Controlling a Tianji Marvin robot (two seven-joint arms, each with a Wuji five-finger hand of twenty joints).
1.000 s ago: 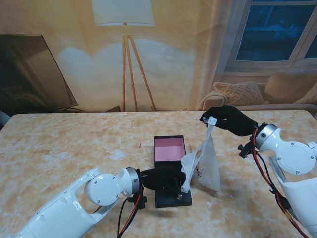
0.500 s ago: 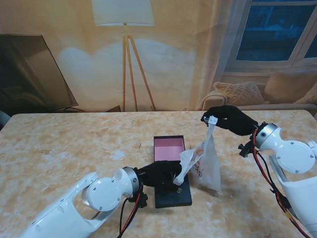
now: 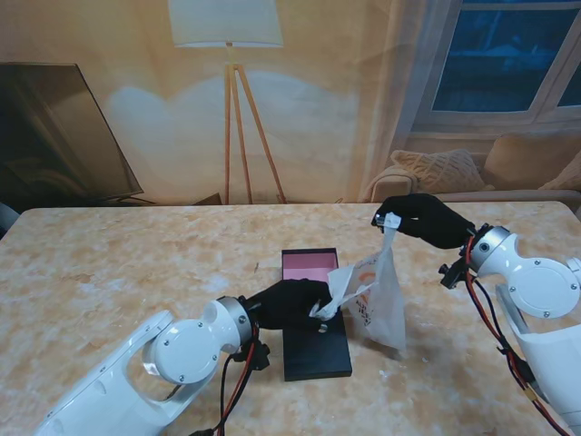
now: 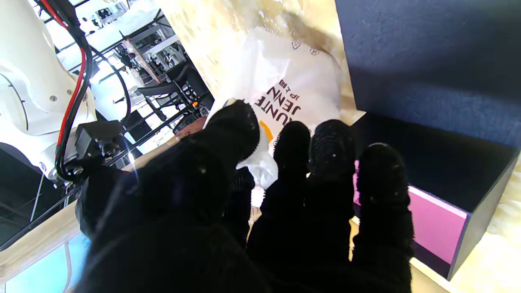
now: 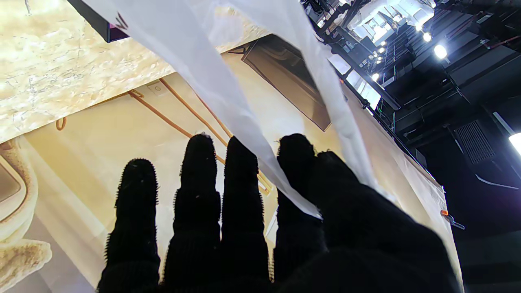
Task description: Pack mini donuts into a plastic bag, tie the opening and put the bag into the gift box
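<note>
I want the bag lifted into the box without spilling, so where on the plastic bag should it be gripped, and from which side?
Grip the plastic bag by its gathered top edges, from above. It hangs upright, narrow on top, full toward the bottom. The right hand pinches the top corner; the left hand holds the edge by the gift box.

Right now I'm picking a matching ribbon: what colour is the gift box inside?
Pink inside the gift box; stand view shows it best.
</note>
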